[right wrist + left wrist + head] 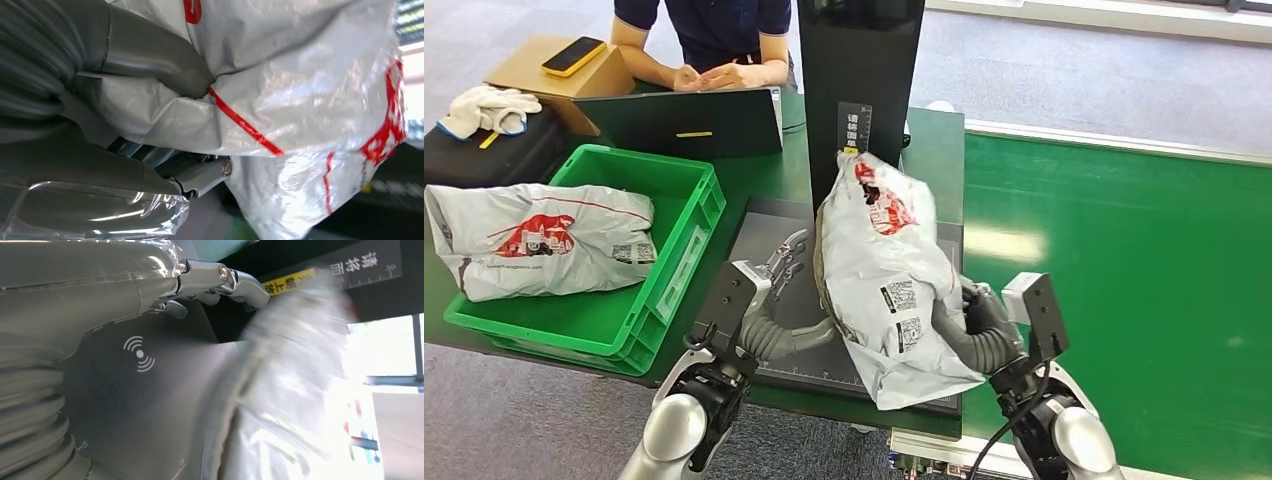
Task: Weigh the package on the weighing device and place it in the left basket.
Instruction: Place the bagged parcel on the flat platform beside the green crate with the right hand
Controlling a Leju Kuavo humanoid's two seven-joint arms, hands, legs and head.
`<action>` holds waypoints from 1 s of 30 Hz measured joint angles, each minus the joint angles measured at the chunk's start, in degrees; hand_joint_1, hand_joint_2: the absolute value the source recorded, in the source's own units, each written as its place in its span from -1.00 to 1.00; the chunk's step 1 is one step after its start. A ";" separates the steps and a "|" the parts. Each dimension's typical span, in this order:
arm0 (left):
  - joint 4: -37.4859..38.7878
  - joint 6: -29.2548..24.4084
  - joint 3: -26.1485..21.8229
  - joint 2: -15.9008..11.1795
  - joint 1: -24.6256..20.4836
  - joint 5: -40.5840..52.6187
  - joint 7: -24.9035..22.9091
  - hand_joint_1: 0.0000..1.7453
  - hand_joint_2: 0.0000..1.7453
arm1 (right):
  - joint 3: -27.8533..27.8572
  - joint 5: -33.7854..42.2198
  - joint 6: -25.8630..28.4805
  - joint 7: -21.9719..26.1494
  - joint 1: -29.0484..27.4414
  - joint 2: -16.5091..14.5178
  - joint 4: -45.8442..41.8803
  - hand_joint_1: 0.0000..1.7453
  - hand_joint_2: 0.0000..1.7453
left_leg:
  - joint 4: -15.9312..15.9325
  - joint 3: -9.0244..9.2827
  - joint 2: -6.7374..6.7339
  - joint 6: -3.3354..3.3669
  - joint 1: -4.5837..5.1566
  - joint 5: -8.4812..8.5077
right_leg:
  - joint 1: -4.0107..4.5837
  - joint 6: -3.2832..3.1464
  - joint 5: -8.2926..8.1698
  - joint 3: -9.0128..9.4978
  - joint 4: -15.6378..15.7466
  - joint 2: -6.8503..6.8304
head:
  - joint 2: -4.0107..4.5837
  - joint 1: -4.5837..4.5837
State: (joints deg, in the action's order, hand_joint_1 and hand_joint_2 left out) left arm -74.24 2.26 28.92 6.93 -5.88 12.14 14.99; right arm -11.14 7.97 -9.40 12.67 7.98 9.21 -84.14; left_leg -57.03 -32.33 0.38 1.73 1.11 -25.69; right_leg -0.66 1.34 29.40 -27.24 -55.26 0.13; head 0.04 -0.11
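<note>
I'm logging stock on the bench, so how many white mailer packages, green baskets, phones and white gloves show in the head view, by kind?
White mailer packages: 2, one in the green basket, one on the weighing device gripped by the right hand
Green baskets: 1
Phones: 1
White gloves: a bundle, count unclear
Total without gloves: 4

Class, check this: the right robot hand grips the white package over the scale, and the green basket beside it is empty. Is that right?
Not quite. The right robot hand does grip the package over the scale, but the green basket is not empty: the head view shows another white bag lying in it.
</note>
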 joint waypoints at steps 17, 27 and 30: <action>0.06 -3.42 1.60 -1.30 -0.51 -2.26 -0.50 -1.00 1.00 | -19.54 3.80 0.17 -4.22 12.43 4.36 21.95 1.00 1.00 | -0.02 0.00 0.00 0.02 0.00 0.02 | 0.00 0.01 -0.01 0.00 0.00 0.00 | 0.00 0.00; -2.45 -4.08 1.63 -1.53 1.69 -1.23 -2.96 -1.00 1.00 | -23.75 -0.19 1.58 -6.49 17.69 5.39 29.43 -0.26 1.00 | -0.02 0.29 -0.05 0.02 0.00 0.02 | -0.01 0.01 -0.02 0.19 0.03 0.04 | -0.02 0.01; -3.31 -4.08 1.63 -1.53 2.32 -0.96 -3.38 -1.00 1.00 | -24.09 -2.05 4.08 -6.41 18.28 5.64 30.13 -1.00 1.00 | -0.02 0.36 -0.04 0.06 0.00 0.05 | -0.02 0.04 -0.04 0.28 0.04 0.03 | 0.00 -0.01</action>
State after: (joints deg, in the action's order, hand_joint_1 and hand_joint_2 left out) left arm -77.55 -1.81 30.56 5.40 -3.56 11.19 11.62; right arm -35.23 5.92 -5.32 6.26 26.26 14.85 -54.00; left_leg -57.05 -31.97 0.34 1.78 1.10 -25.64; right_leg -0.67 1.38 29.36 -26.96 -55.22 0.17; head 0.04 -0.12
